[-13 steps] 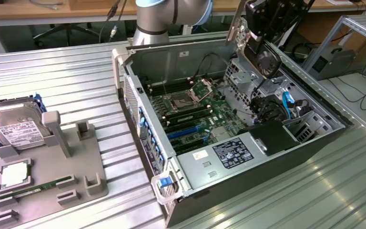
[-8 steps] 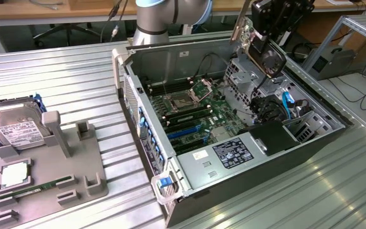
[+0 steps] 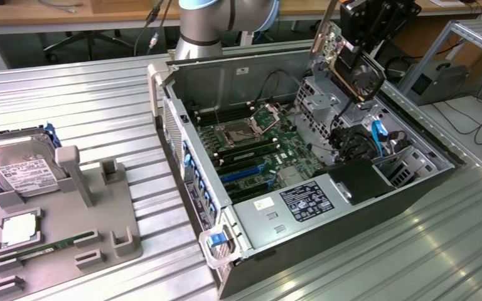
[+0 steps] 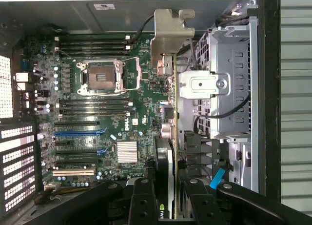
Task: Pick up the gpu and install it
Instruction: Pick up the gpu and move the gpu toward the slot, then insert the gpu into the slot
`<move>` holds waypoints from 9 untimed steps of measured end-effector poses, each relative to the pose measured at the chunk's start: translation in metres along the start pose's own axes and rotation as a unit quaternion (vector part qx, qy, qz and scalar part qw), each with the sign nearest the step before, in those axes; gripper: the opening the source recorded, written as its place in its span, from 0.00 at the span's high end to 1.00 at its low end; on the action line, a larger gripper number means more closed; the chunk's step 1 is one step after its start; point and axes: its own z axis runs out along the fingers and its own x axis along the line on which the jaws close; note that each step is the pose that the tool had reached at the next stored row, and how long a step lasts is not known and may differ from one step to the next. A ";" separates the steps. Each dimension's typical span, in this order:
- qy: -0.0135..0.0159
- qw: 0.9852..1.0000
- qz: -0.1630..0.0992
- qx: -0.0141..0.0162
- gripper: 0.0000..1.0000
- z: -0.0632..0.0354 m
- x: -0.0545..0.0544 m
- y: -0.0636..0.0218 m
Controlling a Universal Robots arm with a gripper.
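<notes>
The gpu (image 3: 356,66) hangs in the air above the far right corner of the open computer case (image 3: 224,72), with its fan side facing the exterior camera. My gripper (image 3: 376,19) is shut on its upper part. In the wrist view the gpu (image 4: 168,117) shows edge-on. Its pale metal bracket (image 4: 168,32) is at the far end, and my gripper (image 4: 168,198) clamps the card from both sides with its black fingers (image 4: 141,200). Below the card lies the motherboard (image 4: 112,103), with its expansion slots (image 4: 80,133) off to one side of the card.
A metal drive cage (image 4: 224,88) with cables stands close beside the hanging card. On the exterior view's left a grey fixture (image 3: 98,207) holds a silver hard drive (image 3: 19,169), a green memory stick (image 3: 44,246) and a processor chip (image 3: 19,229). The table (image 3: 391,263) is ribbed metal.
</notes>
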 end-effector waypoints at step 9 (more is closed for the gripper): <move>0.000 1.000 0.000 0.000 0.73 0.0000 0.000 0.0000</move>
